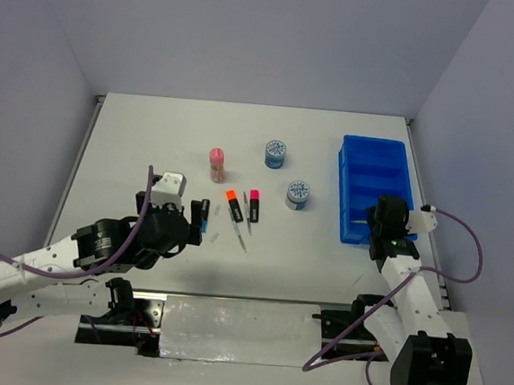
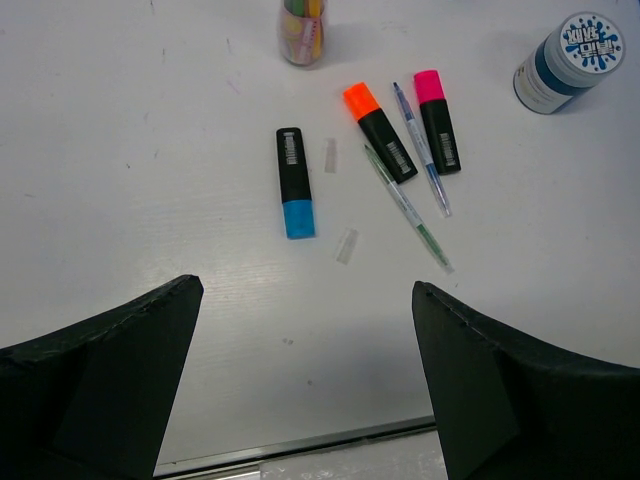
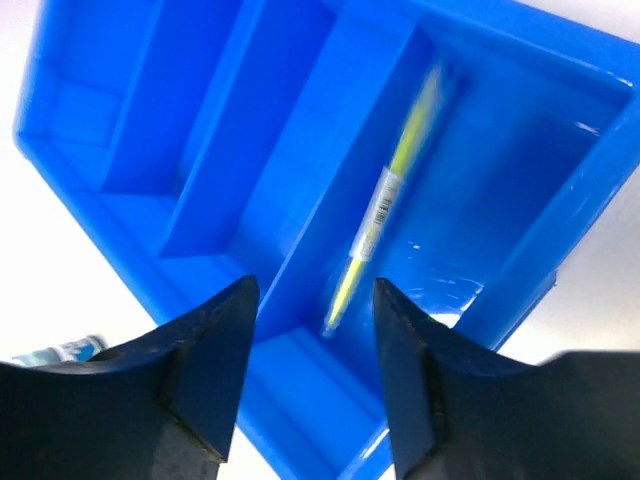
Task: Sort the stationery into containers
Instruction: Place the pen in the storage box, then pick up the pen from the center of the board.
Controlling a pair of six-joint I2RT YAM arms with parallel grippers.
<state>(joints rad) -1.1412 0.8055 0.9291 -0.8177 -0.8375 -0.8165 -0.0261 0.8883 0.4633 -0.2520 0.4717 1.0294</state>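
- Overhead, the blue tray [image 1: 374,158] sits at far right; two patterned jars [image 1: 276,153], a pink-topped tube [image 1: 215,164] and highlighters [image 1: 234,206] lie unsorted mid-table.
- Left wrist: the left gripper [image 2: 305,292], jaws spread wide and empty, hangs above three highlighters and two thin pens [image 2: 407,205].
- Right wrist: the right gripper [image 3: 315,290], jaws parted and holding nothing, hovers over a yellow-green pen [image 3: 385,200] lying in a tray compartment. Sorting looks barely begun.

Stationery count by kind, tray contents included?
Highlighters: 3
Pens: 3 (2 on the table, 1 in the tray)
Jars: 2
Tube: 1
Total: 9
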